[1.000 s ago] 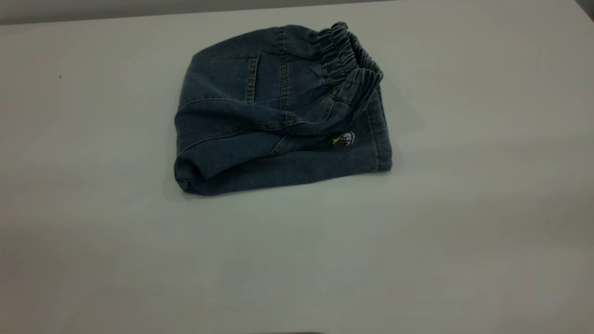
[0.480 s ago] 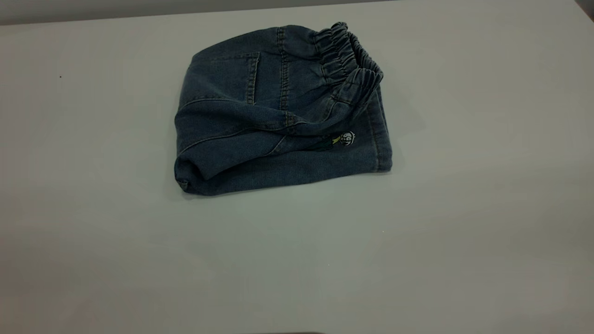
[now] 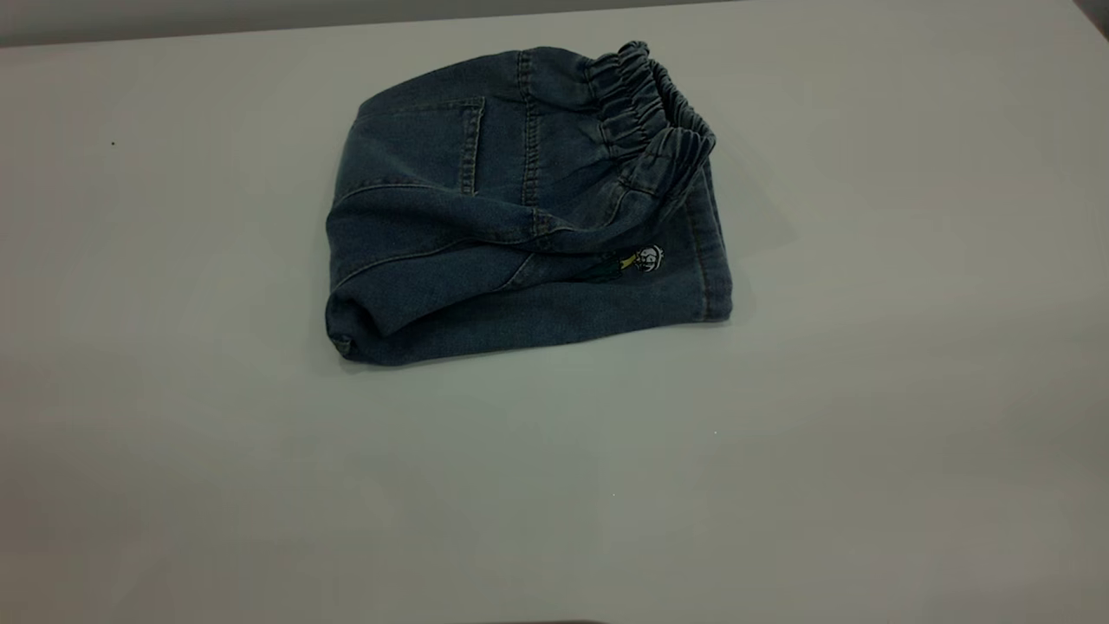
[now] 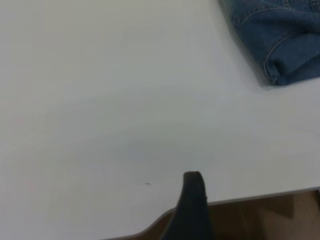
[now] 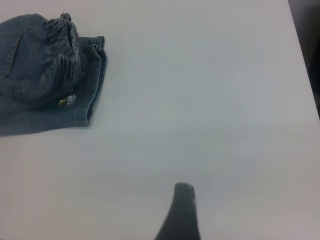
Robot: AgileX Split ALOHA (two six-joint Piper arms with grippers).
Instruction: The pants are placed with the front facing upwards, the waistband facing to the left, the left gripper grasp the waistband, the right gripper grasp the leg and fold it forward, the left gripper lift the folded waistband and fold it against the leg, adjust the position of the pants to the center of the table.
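Note:
The pants point(image 3: 520, 217) lie folded in a compact bundle on the white table point(image 3: 866, 433), a little behind its middle, with a back pocket facing up. The ruffled waistband point(image 3: 650, 113) sits on top at the bundle's far right, above a small cartoon print point(image 3: 648, 258). Neither gripper shows in the exterior view. In the left wrist view the left gripper point(image 4: 250, 200) is open over the table's edge, far from the pants point(image 4: 280, 35). In the right wrist view the right gripper point(image 5: 230, 205) is open above bare table, well away from the waistband point(image 5: 65, 45). Nothing is held.
The table edge point(image 4: 250, 196) with brown floor beyond it runs close by the left gripper. A grey wall strip point(image 3: 173, 17) borders the table's far side. Bare tabletop surrounds the pants.

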